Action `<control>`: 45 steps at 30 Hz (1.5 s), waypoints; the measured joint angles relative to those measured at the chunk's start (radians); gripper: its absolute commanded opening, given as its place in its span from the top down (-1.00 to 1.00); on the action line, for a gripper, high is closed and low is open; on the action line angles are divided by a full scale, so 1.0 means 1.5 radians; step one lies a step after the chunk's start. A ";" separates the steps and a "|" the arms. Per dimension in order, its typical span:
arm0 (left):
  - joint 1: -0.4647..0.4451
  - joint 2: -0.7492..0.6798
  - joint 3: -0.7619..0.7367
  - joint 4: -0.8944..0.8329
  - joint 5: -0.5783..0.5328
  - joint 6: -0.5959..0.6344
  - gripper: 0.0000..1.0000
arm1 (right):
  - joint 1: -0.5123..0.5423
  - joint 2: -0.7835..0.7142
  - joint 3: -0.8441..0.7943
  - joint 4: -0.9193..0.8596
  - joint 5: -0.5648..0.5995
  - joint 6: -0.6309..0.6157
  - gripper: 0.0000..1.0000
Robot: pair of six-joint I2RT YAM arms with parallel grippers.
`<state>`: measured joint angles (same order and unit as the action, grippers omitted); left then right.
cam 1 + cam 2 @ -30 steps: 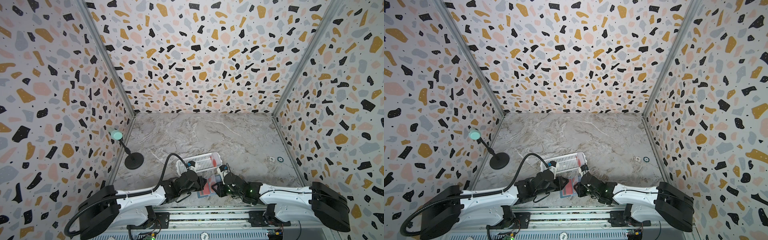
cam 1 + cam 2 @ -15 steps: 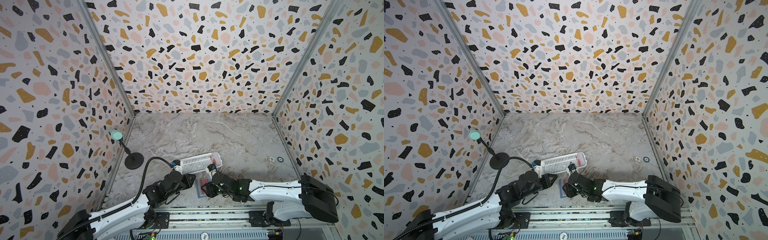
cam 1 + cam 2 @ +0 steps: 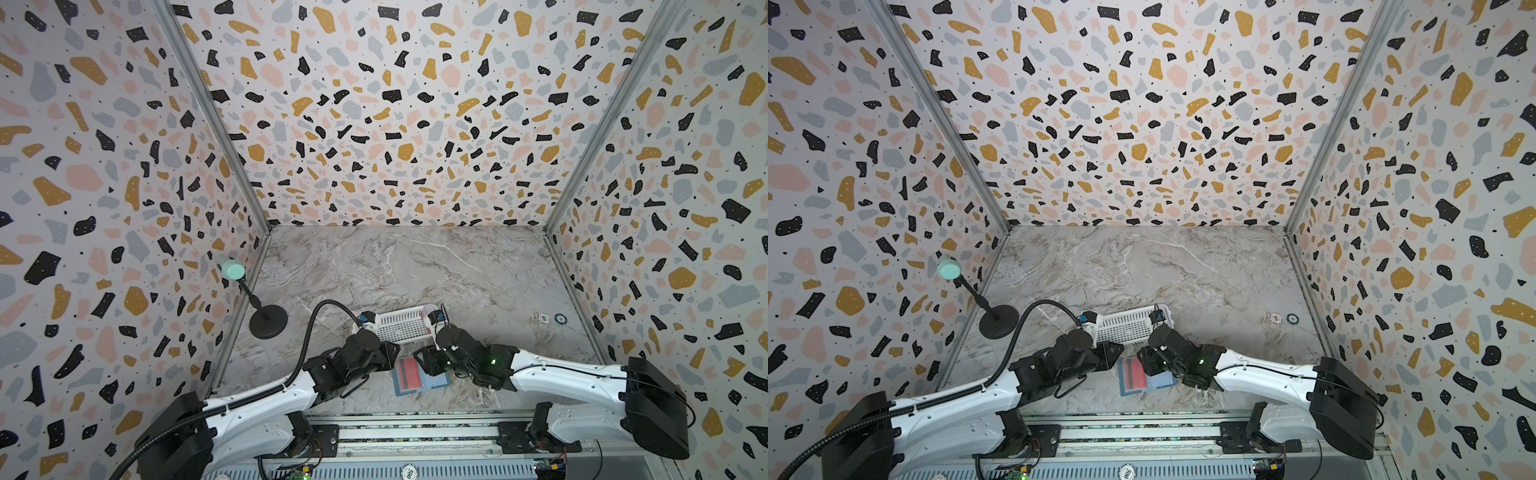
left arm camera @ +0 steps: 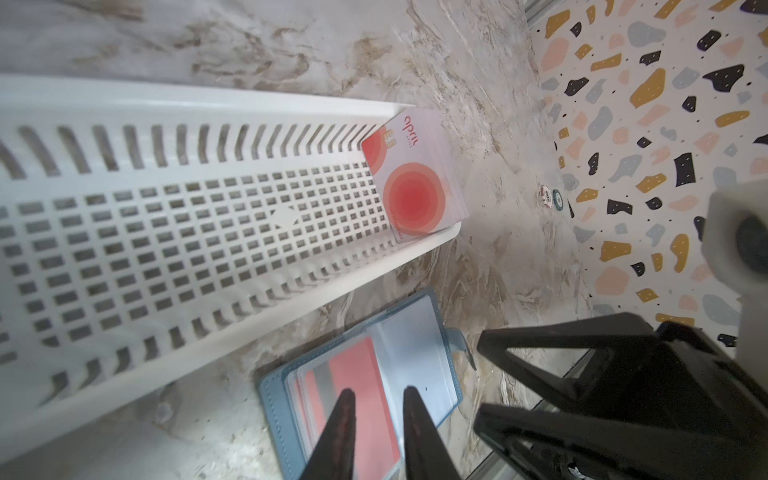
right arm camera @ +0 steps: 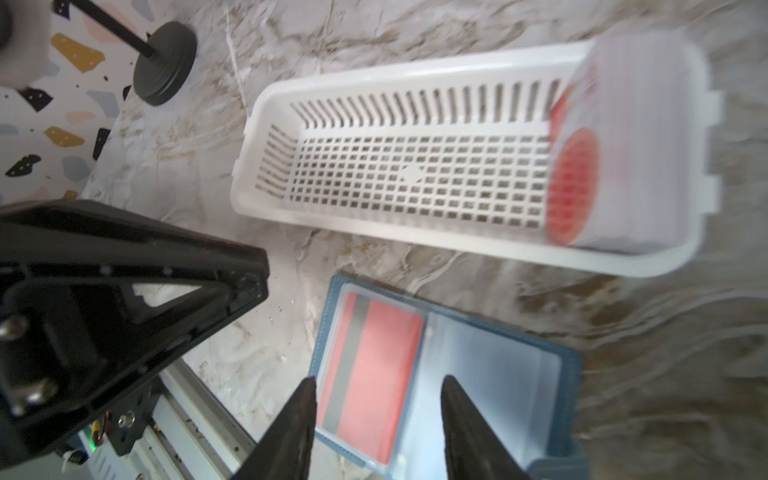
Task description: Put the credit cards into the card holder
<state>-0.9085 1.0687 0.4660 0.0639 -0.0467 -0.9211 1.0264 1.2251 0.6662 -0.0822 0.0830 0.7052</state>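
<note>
Twice checked jaws, saw nothing gripped. Found L gripper [image 4: 378, 392] slightly open, fingers [image 4: 345, 415] a narrow gap apart, over card holder [image 4: 415, 332]. Found R gripper [image 5: 379, 380] open wider, over same holder; contact w/ it unclear. Spotted card holder lying open & flat on marble tabletop [image 3: 415, 270], lower centre of both top views, L gripper at its left edge, R gripper at its upper right, white slotted basket [image 3: 399, 328] just above it in frame. Saw one credit card [image 5: 374, 353], red back w/ grey stripe up, inside clear pocket on holder's left page (per top views). Noted stack of credit cards [image 4: 415, 183], pale face w/ red-orange circle, propped vs end wall at basket's right end in top views; couldn't count them. Saw black stand [image 3: 268, 322] w/ teal head at centre left, well apart.
</note>
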 measured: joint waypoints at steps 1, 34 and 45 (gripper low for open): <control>0.000 0.019 0.019 -0.002 -0.003 0.011 0.53 | -0.019 -0.008 0.005 -0.009 0.000 -0.010 -0.05; 0.080 0.444 0.257 0.077 0.089 0.098 0.75 | -0.244 0.223 0.135 -0.020 -0.107 -0.174 -0.43; 0.092 0.495 0.269 0.101 0.115 0.099 0.75 | -0.248 0.274 0.152 -0.003 -0.113 -0.173 -0.43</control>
<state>-0.7700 1.8107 0.8696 0.2161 0.1265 -0.7731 0.6537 1.6363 0.8936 -0.0868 -0.0864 0.4450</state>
